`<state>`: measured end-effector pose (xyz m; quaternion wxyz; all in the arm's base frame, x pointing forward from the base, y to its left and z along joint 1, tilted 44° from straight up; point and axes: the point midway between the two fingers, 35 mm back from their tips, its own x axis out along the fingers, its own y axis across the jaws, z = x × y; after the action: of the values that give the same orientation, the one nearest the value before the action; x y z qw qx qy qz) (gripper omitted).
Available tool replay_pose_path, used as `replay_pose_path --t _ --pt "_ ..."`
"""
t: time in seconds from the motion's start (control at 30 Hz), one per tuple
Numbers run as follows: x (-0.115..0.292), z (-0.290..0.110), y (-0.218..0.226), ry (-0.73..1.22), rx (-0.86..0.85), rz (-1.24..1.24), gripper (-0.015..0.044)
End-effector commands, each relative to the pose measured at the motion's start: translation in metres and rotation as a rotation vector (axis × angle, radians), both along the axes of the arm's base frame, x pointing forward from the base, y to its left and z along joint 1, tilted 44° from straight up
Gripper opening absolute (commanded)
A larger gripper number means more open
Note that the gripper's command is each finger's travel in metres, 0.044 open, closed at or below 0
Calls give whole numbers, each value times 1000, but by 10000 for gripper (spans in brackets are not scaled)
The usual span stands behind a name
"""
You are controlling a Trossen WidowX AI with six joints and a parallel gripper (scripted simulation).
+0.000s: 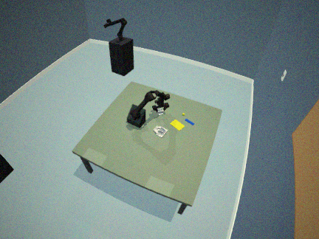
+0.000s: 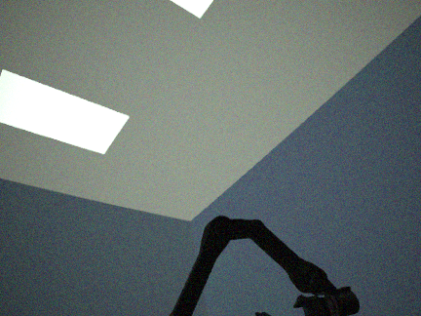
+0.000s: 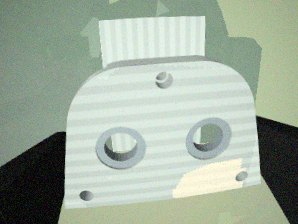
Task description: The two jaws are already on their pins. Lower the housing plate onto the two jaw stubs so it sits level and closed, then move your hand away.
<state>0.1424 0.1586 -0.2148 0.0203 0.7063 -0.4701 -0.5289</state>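
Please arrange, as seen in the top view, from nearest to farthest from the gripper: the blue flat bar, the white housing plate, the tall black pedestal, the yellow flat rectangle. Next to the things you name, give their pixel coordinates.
1. White housing plate (image 1: pixel 160 111) (image 3: pixel 162 110): between the gripper's (image 1: pixel 161 107) (image 3: pixel 161 125) fingers.
2. Yellow flat rectangle (image 1: pixel 177 125): lower right in view.
3. Blue flat bar (image 1: pixel 190 122): beyond it, rightward.
4. Tall black pedestal (image 1: pixel 122 57): upper left, off the table (image 1: pixel 122 155).

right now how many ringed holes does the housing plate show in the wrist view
2: one ringed hole on the plate's left half, one ringed hole on its right, both below the small top hole. None look hidden.
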Motion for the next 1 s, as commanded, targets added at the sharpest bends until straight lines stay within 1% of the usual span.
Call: replay_pose_path --t 0.0,0.37,0.6,0.97 --pt "2 8 13 -6 14 -3 351" --pt "0 35 36 -5 13 0 351" --pt "0 37 37 -8 13 -3 351" --pt "18 54 28 -169 25 -178 351"
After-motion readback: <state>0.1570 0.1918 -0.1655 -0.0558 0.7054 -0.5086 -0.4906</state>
